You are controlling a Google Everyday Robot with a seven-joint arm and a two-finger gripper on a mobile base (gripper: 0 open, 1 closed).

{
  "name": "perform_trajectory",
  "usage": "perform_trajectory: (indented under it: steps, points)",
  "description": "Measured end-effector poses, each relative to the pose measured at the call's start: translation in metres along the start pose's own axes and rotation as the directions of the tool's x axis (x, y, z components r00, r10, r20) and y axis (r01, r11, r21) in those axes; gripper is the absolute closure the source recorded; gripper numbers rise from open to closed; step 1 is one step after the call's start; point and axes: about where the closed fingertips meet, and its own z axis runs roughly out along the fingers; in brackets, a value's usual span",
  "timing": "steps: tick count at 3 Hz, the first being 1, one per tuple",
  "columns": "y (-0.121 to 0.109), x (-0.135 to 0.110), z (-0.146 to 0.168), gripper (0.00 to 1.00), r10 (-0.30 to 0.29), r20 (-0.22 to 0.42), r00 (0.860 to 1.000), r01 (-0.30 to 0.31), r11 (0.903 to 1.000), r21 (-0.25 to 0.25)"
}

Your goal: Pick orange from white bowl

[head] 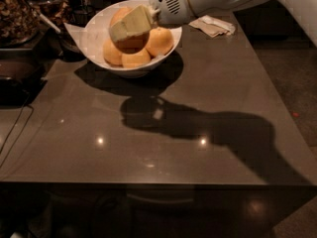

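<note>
From my seat the gripper (121, 28) hangs over the middle of the white bowl (90, 37), reaching in from the right. One pale finger (133, 23) lies flat across the near face of the orange (132, 42). Its partner is behind the fruit, so I judge the jaws closed around the orange rather than see it outright. The orange hangs in the air above the pile, directly behind and under that finger.

Three more oranges crowd close: one just right of the gripper (159, 41), one below it (135, 58) and one below-left (112, 51). The held fruit is clear of them.

My worry is the grip. Round, matte skin held between two narrow pads could roll out if I lift fast or the pads sit off-centre. It would then drop back and knock a neighbour over the low side of the rim. If a fingertip snags the rim, the whole bowl could tip or drag.

Farther right a crumpled napkin (212, 26) lies on the table (163, 182). Well to the left there is dark clutter (20, 14) I cannot identify. The arm (198, 1) is cut off at the top edge.
</note>
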Motion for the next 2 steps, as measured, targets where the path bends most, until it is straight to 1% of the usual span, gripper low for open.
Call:
perform_trajectory:
  steps: [1,2]
  points:
    - [0.0367,0.0351,-0.0096,1.0,0.086,0.012,0.996,-0.087,0.9948,0.054]
    - [0.0367,0.0373,-0.0097,1.0,0.089,0.01,0.996,-0.089,0.9945,0.055]
